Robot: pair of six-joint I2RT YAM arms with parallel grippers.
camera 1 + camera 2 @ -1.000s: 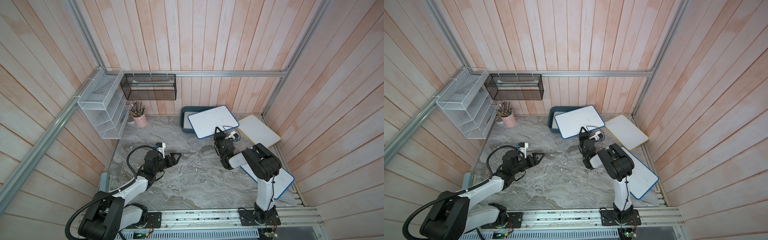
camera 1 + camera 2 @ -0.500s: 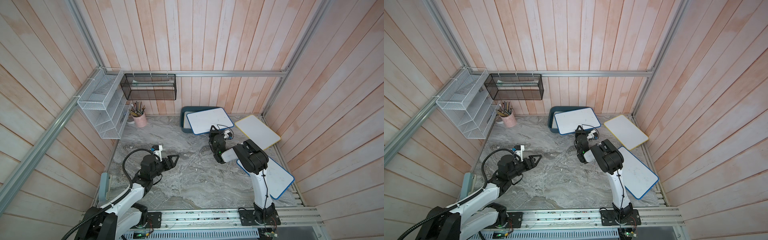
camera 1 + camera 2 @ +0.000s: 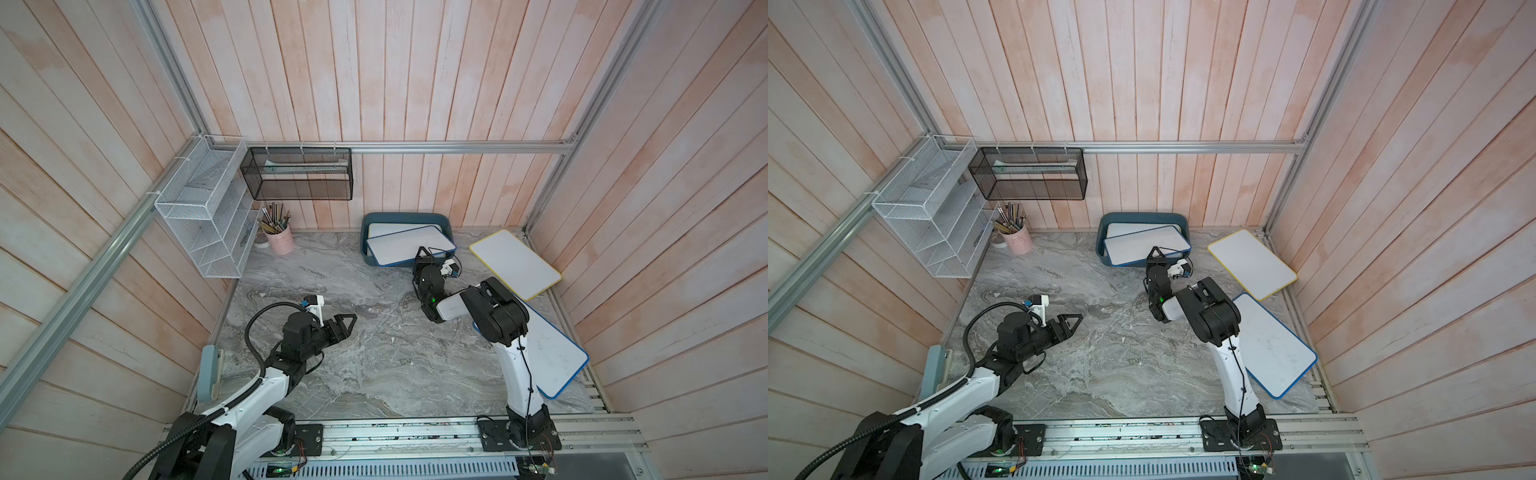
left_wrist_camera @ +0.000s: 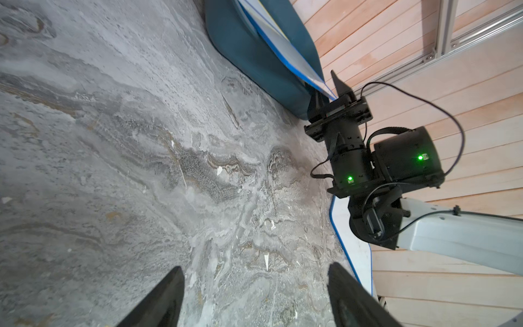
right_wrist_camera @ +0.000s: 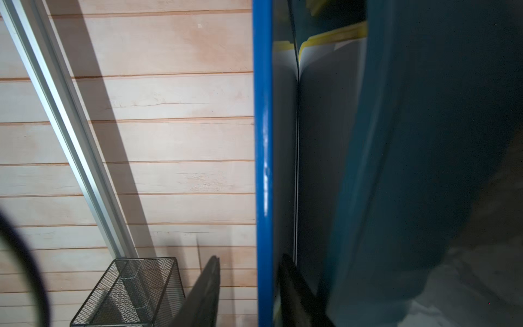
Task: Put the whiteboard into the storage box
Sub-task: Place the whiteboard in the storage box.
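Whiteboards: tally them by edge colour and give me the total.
Blue-edged: 2, the tilted board resting on the storage box rim and the flat board at front right.
Yellow-edged: 2, the bottom board inside the box and the corner board outside it.
Total: 4

1. I'm looking at a grey marble-patterned bench (image 3: 374, 374) boxed in by pale wood-plank walls (image 3: 415, 83).
2. A white wire shelf basket (image 3: 203, 208) hangs on the left wall, above the bench's far left corner.
3. Just beside it, a black mesh rack (image 3: 299, 174) hangs from the aluminium rail (image 3: 457, 146) along the back wall.
4. A pink cup (image 3: 281, 244) full of pens (image 3: 274, 216) stands in the bench's far left corner, with a small white ring (image 3: 261, 243) just beside it.
5. A flat grey-blue object (image 3: 210, 374) sits at the bench's left edge, towards the near corner; I cannot tell what it is.
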